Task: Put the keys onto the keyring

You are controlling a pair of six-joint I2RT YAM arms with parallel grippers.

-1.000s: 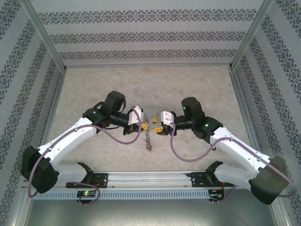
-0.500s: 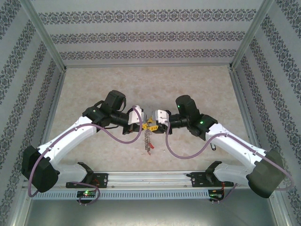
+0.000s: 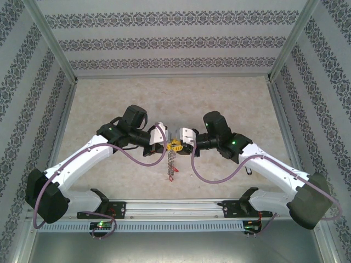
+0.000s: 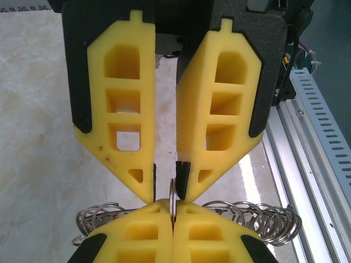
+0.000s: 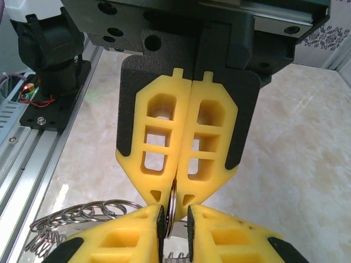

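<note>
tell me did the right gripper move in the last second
Yes: the right gripper has shifted left above the table, meeting the left gripper at the keyring.

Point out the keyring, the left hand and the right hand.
keyring (image 4: 277,223), left wrist view, on its wire coils.
left hand (image 4: 168,193), left wrist view, between its fingertips.
right hand (image 5: 171,198), right wrist view, between its fingertips.

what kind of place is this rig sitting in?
Probably a purpose-built robot test cell rather than a real room: patterned wall panels on aluminium posts box in a marble-look tabletop, and the left arm and right arm are bolted to an aluminium rail at its near edge.
</note>
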